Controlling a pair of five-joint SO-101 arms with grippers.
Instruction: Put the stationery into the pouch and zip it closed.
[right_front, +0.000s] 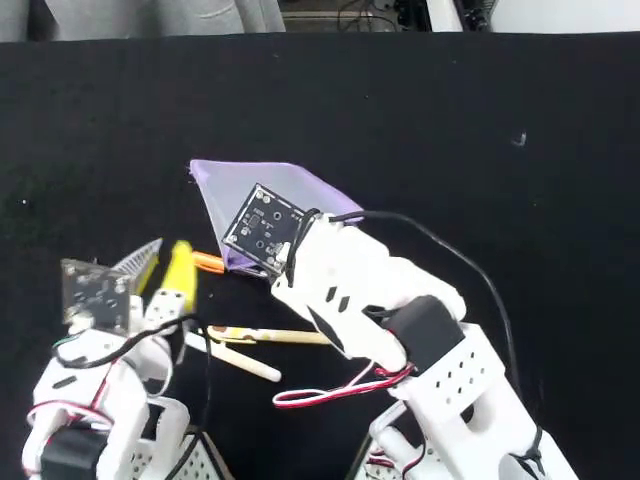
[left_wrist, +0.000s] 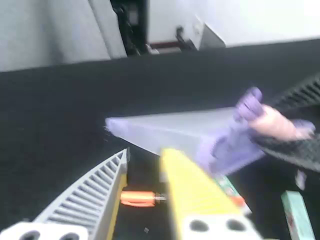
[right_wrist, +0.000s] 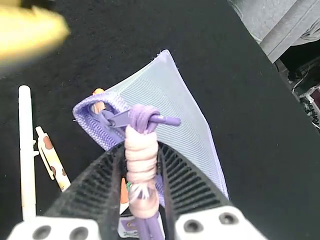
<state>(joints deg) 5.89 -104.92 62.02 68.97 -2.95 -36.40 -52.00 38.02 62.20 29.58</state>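
Observation:
The purple mesh pouch (right_front: 275, 185) slants up at mid-table, also seen in the right wrist view (right_wrist: 172, 100) and the left wrist view (left_wrist: 175, 131). My right gripper (right_wrist: 141, 148) is shut on the zipper pull's pink-and-purple cord (right_wrist: 140, 150) at the pouch's near corner, which is lifted. My left gripper (right_front: 166, 250) stands open just left of that corner, its grey and yellow fingers (left_wrist: 195, 195) over an orange pen (left_wrist: 137, 198). A spotted pen (right_wrist: 50, 157) and a white pen (right_wrist: 25, 150) lie on the table beside the pouch.
The black table stretches bare behind and to the right of the pouch. My right arm (right_front: 370, 300) covers the pouch's near edge from above. A green-edged item (left_wrist: 297, 215) lies near the right gripper. Red and white cables (right_front: 330, 392) hang below the right arm.

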